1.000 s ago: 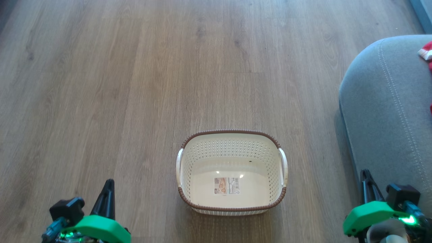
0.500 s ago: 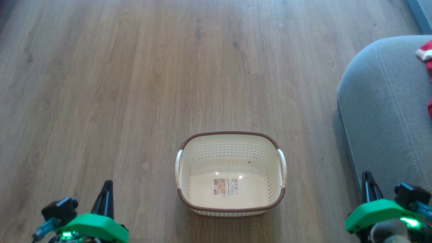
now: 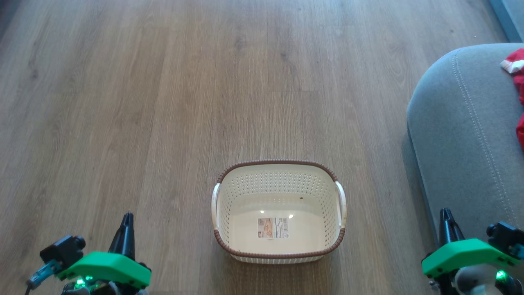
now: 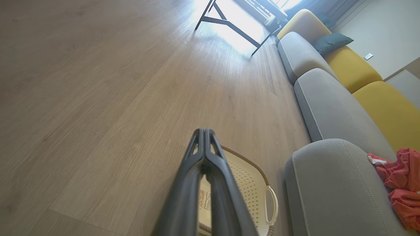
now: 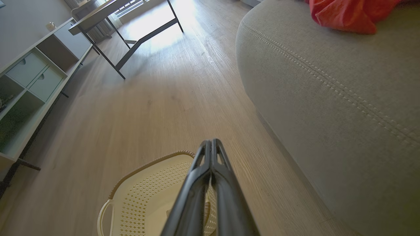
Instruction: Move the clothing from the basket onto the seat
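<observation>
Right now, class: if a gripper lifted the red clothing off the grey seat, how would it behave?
Probably floppy: the clothing lies crumpled in folds on the seat, so it would likely drape. Likely light, as it looks like thin fabric. Unlikely to slide on the seat's cloth.

Head camera: high up, facing steeply down onto the wooden floor [image 3: 163, 102]. Basket [image 3: 278, 162] sits low-centre at middle distance; seat [image 3: 462, 135] cut by the right edge; left gripper [image 3: 127, 216] and right gripper [image 3: 445, 213] at the bottom corners.
Left wrist camera: low, looking along its own fingers [image 4: 218, 170] obliquely over the floor toward table legs [image 4: 229, 26] and a sofa row [image 4: 331, 108]; basket partly behind the fingers, seat lower right.
Right wrist camera: low, close beside the seat, which spans its right half; faces the same table legs, shelf unit [image 5: 29, 85] at left.
Shared: basket, seat, red clothing [image 3: 520, 86] in all three; table legs in both wrist views.
</observation>
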Robot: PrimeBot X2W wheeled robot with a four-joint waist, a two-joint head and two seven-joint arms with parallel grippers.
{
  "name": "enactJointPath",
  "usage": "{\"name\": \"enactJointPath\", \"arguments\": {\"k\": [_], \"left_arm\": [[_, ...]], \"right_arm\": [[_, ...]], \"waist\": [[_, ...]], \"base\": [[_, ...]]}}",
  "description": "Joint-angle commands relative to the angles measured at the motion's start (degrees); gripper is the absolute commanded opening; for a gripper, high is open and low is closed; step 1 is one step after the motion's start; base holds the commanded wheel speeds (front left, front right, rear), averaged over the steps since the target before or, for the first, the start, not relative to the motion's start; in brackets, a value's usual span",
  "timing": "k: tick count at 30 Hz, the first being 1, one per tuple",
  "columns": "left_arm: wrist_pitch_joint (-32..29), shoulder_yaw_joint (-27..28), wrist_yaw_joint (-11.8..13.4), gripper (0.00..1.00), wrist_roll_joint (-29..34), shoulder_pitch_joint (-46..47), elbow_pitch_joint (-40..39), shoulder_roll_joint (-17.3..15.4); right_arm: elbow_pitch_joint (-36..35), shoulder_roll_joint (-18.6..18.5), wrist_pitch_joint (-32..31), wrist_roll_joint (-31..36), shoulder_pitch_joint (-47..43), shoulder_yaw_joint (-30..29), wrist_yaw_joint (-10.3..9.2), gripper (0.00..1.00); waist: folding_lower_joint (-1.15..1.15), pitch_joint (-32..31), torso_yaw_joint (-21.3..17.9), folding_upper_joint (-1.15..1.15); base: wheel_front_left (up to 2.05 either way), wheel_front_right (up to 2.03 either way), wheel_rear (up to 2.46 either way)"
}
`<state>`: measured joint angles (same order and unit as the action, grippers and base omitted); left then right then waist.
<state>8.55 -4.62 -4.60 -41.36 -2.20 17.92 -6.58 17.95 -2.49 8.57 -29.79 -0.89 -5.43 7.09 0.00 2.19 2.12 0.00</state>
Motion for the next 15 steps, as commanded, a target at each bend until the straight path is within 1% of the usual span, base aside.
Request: {"name": "enactJointPath", "arguments": {"k": [1,15], "left_arm": [[-0.32,1.59,-0.55,0.00,-1.39,2.71,-1.91,-0.09],[-2.65,3.10,-0.92,0.00,-9.17,3.60,-2.22,0.50]], "right_arm": [[-2.08,-0.46,-0.49,-1.69,2.73,-0.06,0.12,0.00],[-2.37,-0.45,-2.79,-11.25,3.42,-0.23,0.16,0.00]], "waist": [[0.00,-0.03,-0.03,0.00],[0.00,-0.34,-0.36,0.00]], "base": [[0.00,0.00,0.00],[0.00,0.00,0.00]]}}
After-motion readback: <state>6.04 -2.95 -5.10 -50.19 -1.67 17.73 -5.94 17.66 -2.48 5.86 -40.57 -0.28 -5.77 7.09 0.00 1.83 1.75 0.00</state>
